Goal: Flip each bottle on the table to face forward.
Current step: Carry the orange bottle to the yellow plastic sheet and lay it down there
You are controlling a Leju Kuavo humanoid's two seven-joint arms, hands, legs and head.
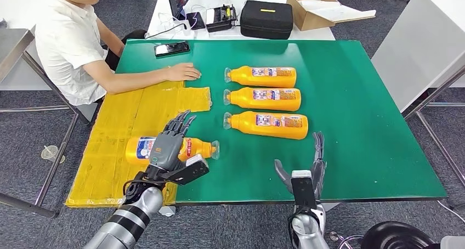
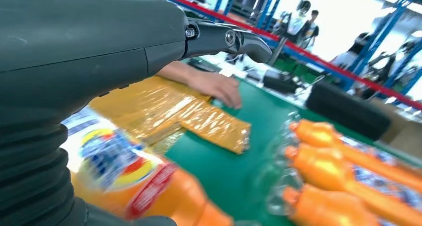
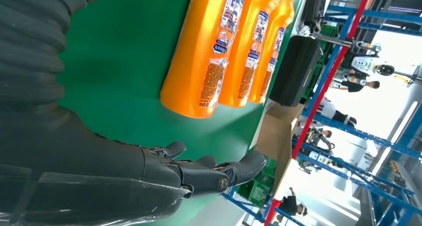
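Observation:
Three orange bottles lie side by side in the middle of the green table (image 1: pixel 356 95), caps to the left: far (image 1: pixel 262 76), middle (image 1: pixel 264 98) and near (image 1: pixel 268 124). A fourth orange bottle (image 1: pixel 194 148) lies at the front left on a yellow sheet (image 1: pixel 126 123), cap to the right, its colourful label (image 2: pixel 114 159) up. My left hand (image 1: pixel 169 143) lies over it with straight, spread fingers (image 2: pixel 224 38) reaching past it; no grip is visible. At the front edge my right hand (image 1: pixel 307 169) is open with straight fingers (image 3: pixel 214 173), short of the near bottle (image 3: pixel 206 52).
A person sits at the back left with a hand (image 1: pixel 183 72) flat on the table beside the yellow sheet. A phone (image 1: pixel 171 49) lies at the far edge. Behind the table stand a black case (image 1: pixel 267 18) and a cardboard box (image 1: pixel 312 7).

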